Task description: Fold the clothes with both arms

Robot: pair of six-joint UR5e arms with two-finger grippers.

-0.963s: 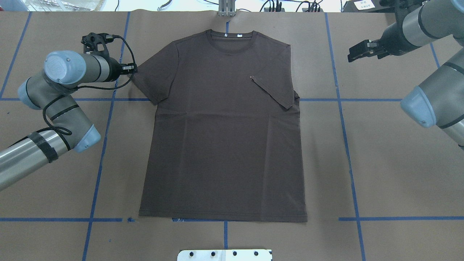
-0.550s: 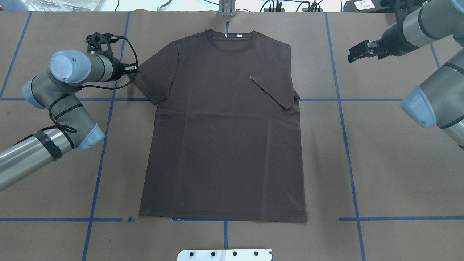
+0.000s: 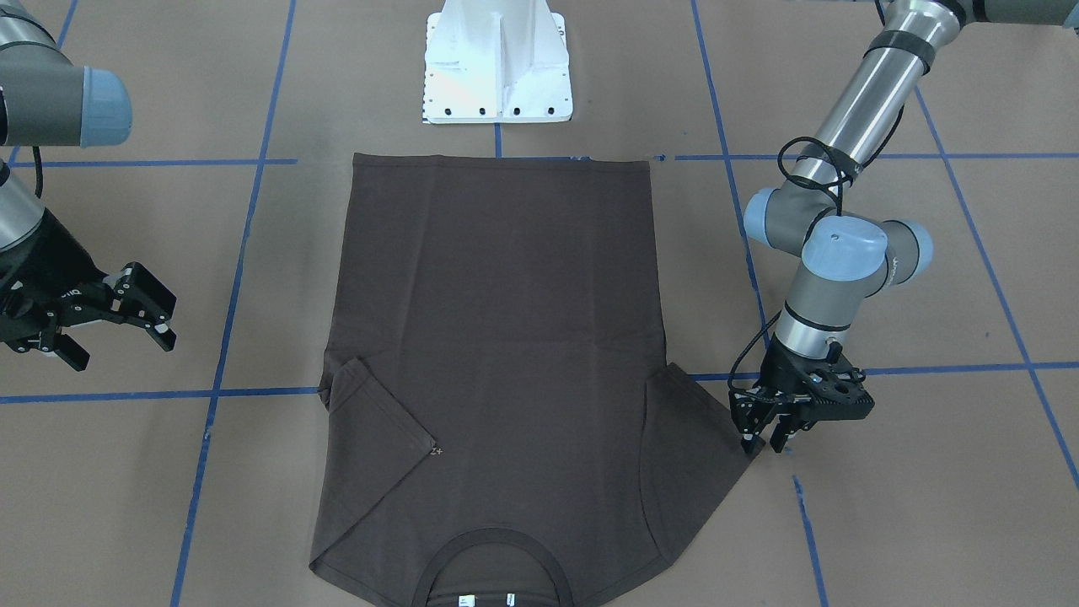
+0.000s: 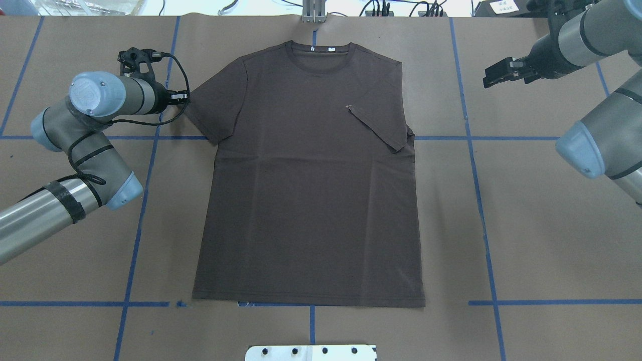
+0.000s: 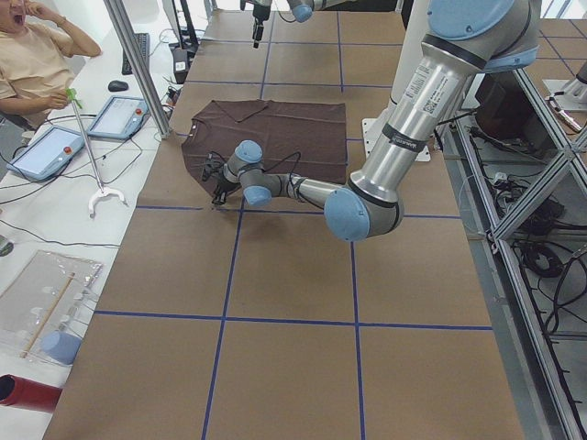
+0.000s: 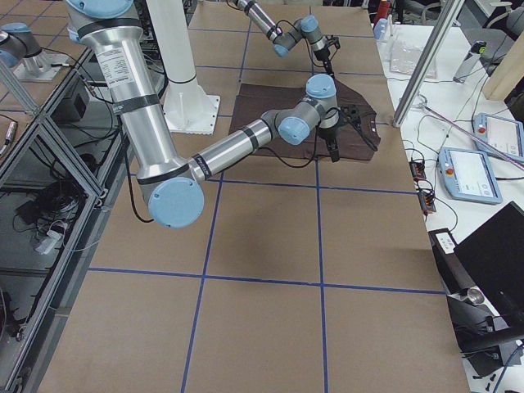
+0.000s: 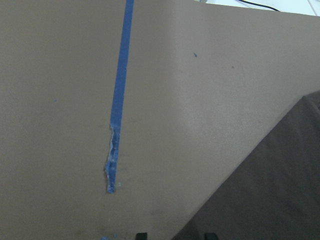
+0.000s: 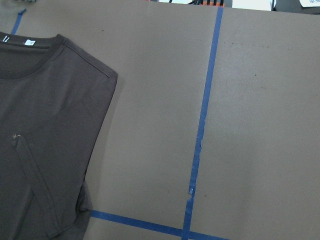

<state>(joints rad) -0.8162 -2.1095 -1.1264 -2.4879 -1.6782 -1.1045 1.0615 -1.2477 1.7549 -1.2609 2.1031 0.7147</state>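
At the shirt (image 3: 506, 337) sleeve, left gripper (image 3: 761, 438) parted, fingertips (image 7: 141, 236) nearly cropped in wrist view, right gripper (image 3: 125, 350) spread, well apart.

**A:** Where is the T-shirt (image 4: 306, 210)?

**B:** It lies flat in the middle of the worktop (image 4: 531, 225). Its collar (image 4: 321, 49) is at the far end. Its bottom edge is near the robot's base (image 3: 497, 67).

**A:** And the sleeves?

**B:** The right sleeve (image 4: 377, 129) lies folded on top of the chest. The left sleeve (image 4: 213, 113) sticks out to the left.

**A:** What is beside it?

**B:** The left end effector (image 3: 762, 439) is down at the left sleeve's tip. The right end effector (image 4: 489, 76) is off to the right, well apart from the shirt.
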